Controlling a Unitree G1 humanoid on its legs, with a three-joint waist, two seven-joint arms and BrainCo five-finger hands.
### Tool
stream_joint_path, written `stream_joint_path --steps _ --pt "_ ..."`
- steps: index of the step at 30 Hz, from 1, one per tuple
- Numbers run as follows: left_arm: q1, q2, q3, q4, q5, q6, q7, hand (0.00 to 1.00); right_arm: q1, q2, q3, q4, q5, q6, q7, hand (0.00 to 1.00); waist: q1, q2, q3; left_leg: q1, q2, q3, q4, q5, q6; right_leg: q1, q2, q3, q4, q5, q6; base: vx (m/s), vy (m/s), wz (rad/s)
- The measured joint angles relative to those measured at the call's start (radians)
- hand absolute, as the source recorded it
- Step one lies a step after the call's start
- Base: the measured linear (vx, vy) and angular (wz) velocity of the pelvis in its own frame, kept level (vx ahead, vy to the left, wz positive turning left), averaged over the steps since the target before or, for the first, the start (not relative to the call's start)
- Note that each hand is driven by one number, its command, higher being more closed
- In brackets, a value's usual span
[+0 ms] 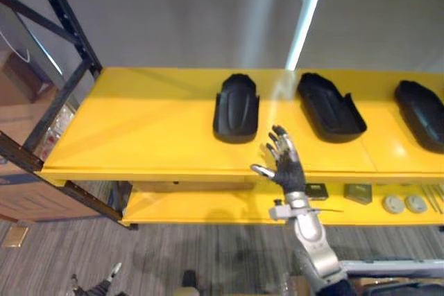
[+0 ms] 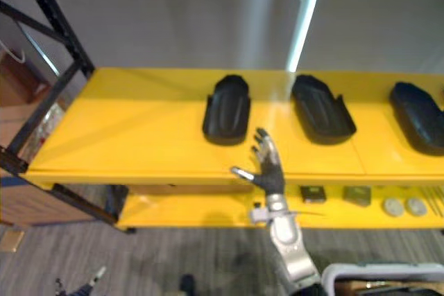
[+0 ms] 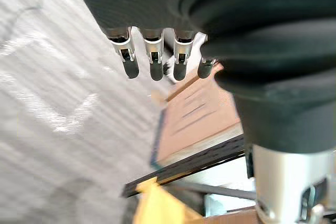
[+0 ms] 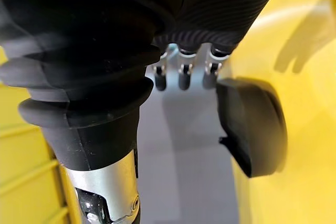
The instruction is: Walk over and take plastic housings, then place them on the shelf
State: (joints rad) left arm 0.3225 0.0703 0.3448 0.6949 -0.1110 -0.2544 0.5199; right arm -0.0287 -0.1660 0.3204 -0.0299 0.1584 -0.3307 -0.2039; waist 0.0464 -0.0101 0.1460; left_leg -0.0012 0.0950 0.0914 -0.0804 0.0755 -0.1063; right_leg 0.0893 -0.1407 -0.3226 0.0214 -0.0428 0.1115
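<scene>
Three black plastic housings lie side by side on the yellow top shelf: one in the middle, one to its right and one at the right edge. My right hand is raised in front of the shelf's front edge, just below and right of the middle housing, open with fingers spread and holding nothing. In the right wrist view its fingers point past a housing without touching it. My left hand hangs low over the grey carpet with relaxed fingers, empty.
A lower yellow shelf carries small grey blocks and round discs at the right. A black rack upright stands at the shelf's left end, with cardboard boxes beside it. The left half of the top shelf is bare.
</scene>
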Motion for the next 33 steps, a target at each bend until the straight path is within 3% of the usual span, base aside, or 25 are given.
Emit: stream_joint_path --steps 4,6,10,14,19,23,24,27,31,33 --pt "-0.014 0.0 -0.017 0.039 -0.001 -0.001 -0.025 0.0 -0.045 -0.02 0.02 0.001 -0.034 0.063 -0.015 0.0 0.002 0.004 0.016 0.0 0.0 0.0 0.0 0.0 0.0 0.001 0.0 0.0 0.002 0.0 0.0 0.0 0.0 0.0" --pt "-0.016 0.0 -0.027 0.049 -0.001 -0.001 -0.035 0.0 -0.064 -0.033 0.019 0.001 0.012 0.085 0.002 0.0 0.001 0.003 0.017 0.0 0.0 0.0 0.0 0.0 0.0 0.002 0.0 0.0 0.002 0.0 0.001 0.0 0.0 0.0" --pt "-0.024 0.001 -0.046 0.076 -0.008 0.001 -0.046 0.0 -0.068 -0.037 0.019 0.0 0.047 0.112 0.033 0.0 0.0 0.002 0.028 0.004 0.001 -0.001 0.0 0.0 0.0 0.003 0.0 0.0 0.009 -0.003 0.002 -0.01 -0.002 0.0" --pt "-0.029 0.001 -0.046 0.104 -0.007 -0.001 -0.055 0.0 -0.062 -0.037 0.035 0.0 0.024 0.107 0.03 0.0 -0.001 0.001 0.042 0.007 -0.001 -0.002 0.0 0.0 0.0 0.002 -0.004 0.0 0.021 -0.009 0.004 -0.04 -0.003 0.0" --pt "-0.03 0.002 -0.055 0.134 -0.006 -0.005 -0.057 0.0 -0.125 -0.065 0.011 -0.012 -0.299 0.107 -0.06 0.0 -0.002 -0.009 0.048 0.008 0.0 -0.004 0.0 0.0 0.001 0.003 -0.004 0.0 0.023 -0.009 0.004 0.0 0.0 0.0" --pt "-0.023 0.011 -0.052 0.143 -0.006 -0.007 -0.07 0.0 -0.272 -0.273 -0.174 -0.109 -0.45 0.155 -0.049 0.0 -0.002 -0.033 0.059 0.008 -0.001 -0.016 0.0 0.002 0.001 0.01 -0.002 -0.006 0.021 -0.008 0.004 -0.01 -0.014 0.08" --pt "-0.013 0.023 -0.052 0.143 -0.006 -0.007 -0.08 0.0 -0.315 -0.386 -0.239 -0.123 -0.467 0.16 -0.033 0.0 -0.004 -0.041 0.06 0.008 0.0 -0.022 0.0 0.003 -0.001 0.015 0.0 -0.01 0.016 -0.008 0.004 0.01 -0.023 0.09" --pt "-0.002 0.046 -0.048 0.149 -0.006 -0.006 -0.099 0.0 -0.363 -0.573 -0.309 -0.12 -0.472 0.16 -0.013 0.0 -0.007 -0.052 0.056 0.003 0.003 -0.026 -0.001 0.004 -0.002 0.014 0.006 -0.011 0.009 -0.008 0.004 0.0 -0.01 0.02" --pt "-0.001 0.048 -0.051 0.15 -0.008 -0.006 -0.11 0.0 -0.422 -0.731 -0.31 -0.061 -0.564 0.155 0.014 0.0 -0.011 -0.058 0.053 0.003 0.003 -0.025 -0.006 0.004 -0.002 0.014 0.006 -0.011 0.009 -0.008 0.003 0.0 0.0 0.0" --pt "0.0 0.049 -0.052 0.15 -0.008 -0.006 -0.11 0.0 -0.451 -0.757 -0.301 -0.022 -0.576 0.151 0.014 0.0 -0.01 -0.063 0.05 0.002 0.004 -0.026 -0.006 0.005 -0.003 0.013 0.007 -0.011 0.009 -0.008 0.003 0.0 0.0 0.0"
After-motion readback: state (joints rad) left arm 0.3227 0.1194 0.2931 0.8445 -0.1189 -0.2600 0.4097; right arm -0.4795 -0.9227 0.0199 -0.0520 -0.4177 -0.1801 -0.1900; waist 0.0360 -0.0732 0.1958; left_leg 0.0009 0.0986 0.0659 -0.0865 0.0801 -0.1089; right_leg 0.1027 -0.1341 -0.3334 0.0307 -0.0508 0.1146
